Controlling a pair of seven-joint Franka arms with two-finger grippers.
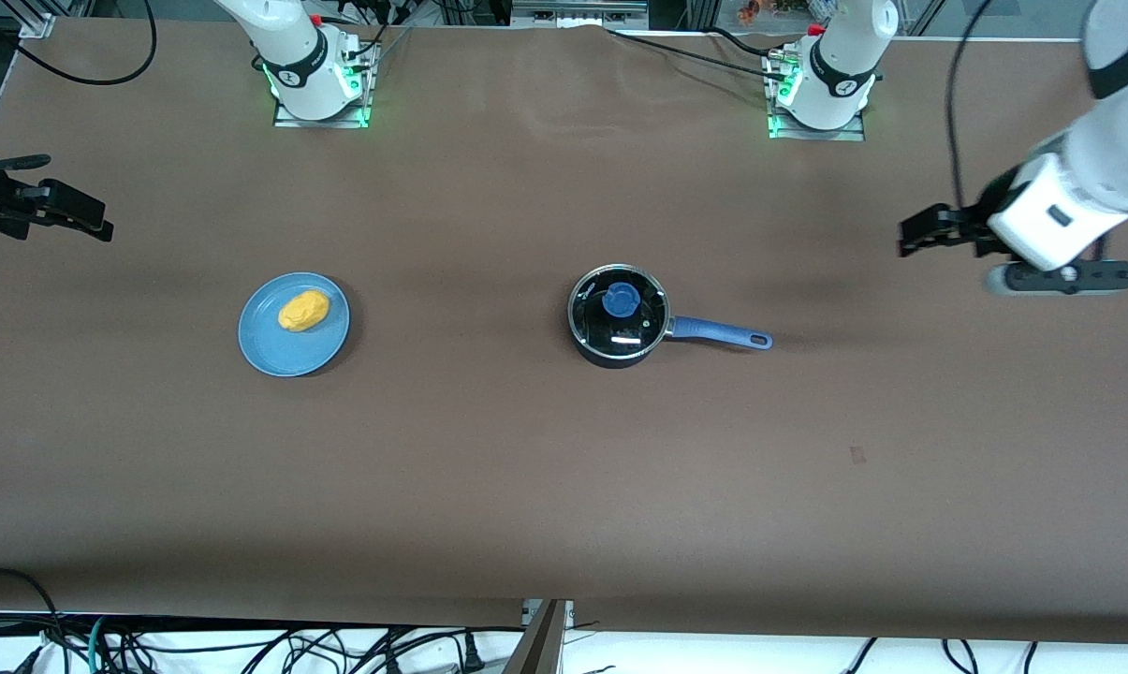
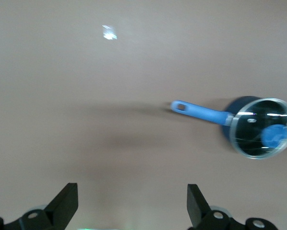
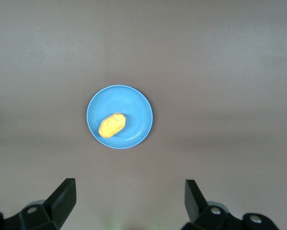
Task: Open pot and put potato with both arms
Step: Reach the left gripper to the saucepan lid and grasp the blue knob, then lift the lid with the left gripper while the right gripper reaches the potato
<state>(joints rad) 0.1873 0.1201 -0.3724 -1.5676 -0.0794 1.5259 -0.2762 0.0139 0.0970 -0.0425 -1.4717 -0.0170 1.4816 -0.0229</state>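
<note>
The black pot stands mid-table with a glass lid on it; the lid has a blue knob. The pot's blue handle points toward the left arm's end. The potato lies on a light-blue plate toward the right arm's end. My left gripper hangs open and empty above the table at the left arm's end. Its wrist view shows my left gripper, the pot and its handle. My right gripper hangs open and empty at the right arm's end. Its wrist view shows my right gripper, the potato and the plate.
The brown table bears only the pot and the plate. The arm bases stand along the edge farthest from the front camera. Cables lie past the near edge.
</note>
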